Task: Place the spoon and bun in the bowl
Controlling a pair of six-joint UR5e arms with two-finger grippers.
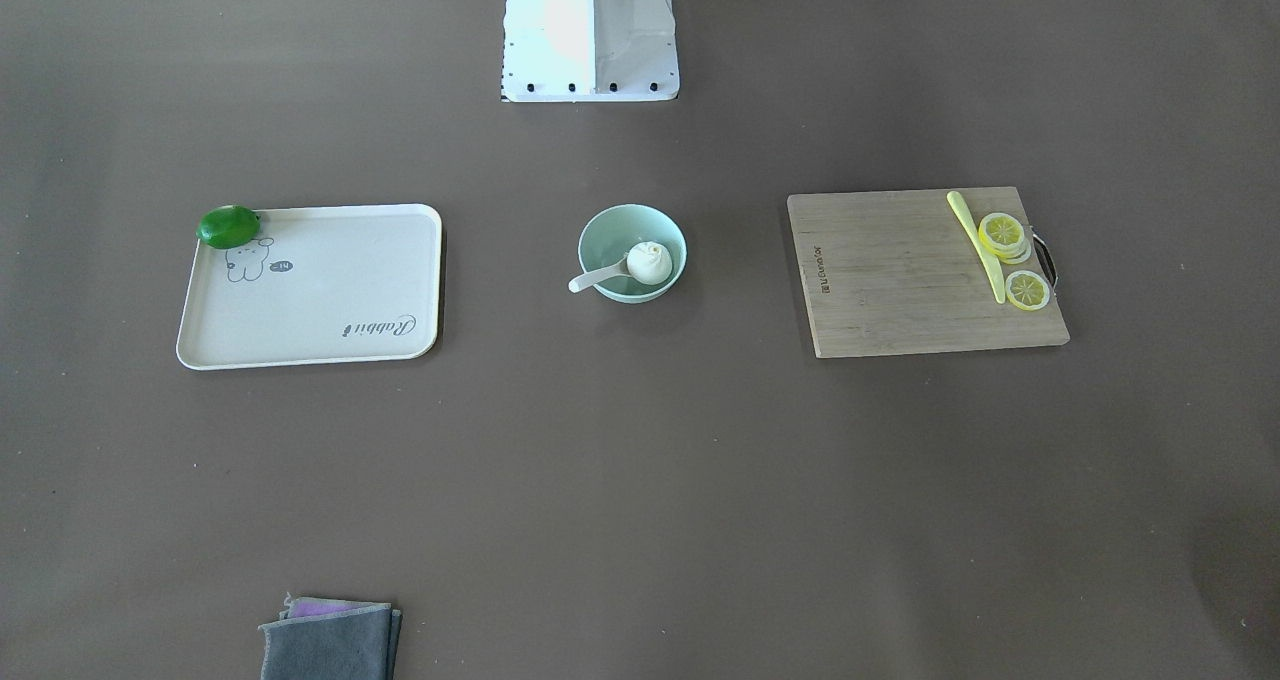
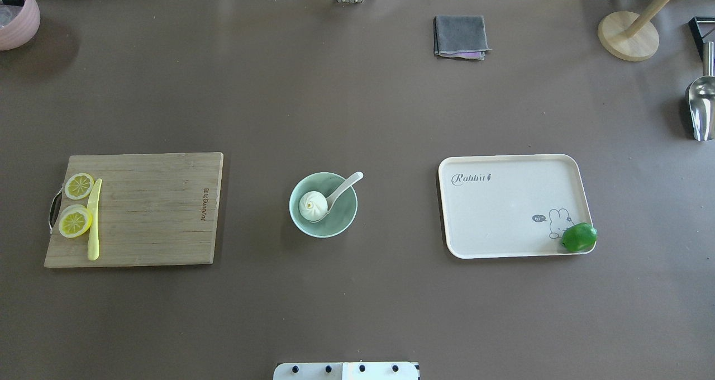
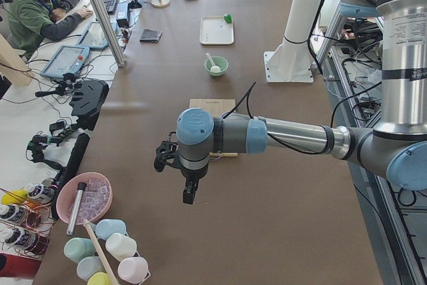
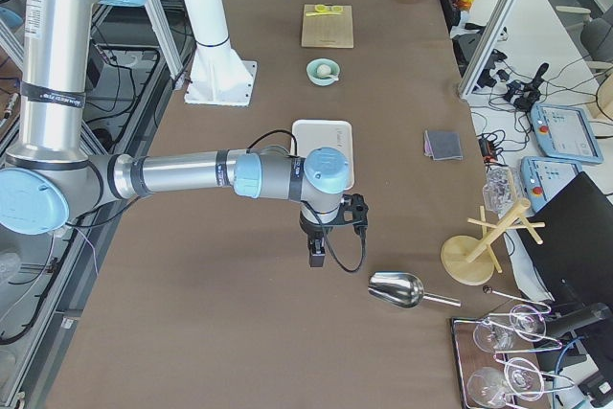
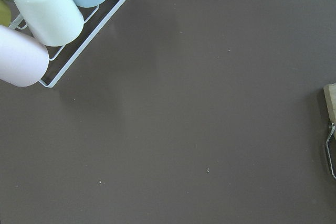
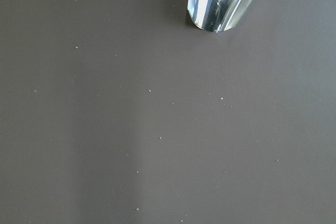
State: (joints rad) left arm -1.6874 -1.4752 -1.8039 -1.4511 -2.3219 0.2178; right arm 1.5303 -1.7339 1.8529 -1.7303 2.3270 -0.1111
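In the bowl [image 2: 327, 230] the bun [image 2: 311, 204] looks soft and the spoon [image 2: 345, 185] slick, best taken by its handle; I cannot tell how wide the left gripper [image 3: 189, 191] or right gripper [image 4: 316, 254] stands.

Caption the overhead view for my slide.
The bun and spoon rest in the mint bowl, between cutting board and tray.

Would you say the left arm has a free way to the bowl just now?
Probably yes. The bowl stands alone mid-table with nothing over it; the left arm hangs beyond the board, so it would only cross above that.
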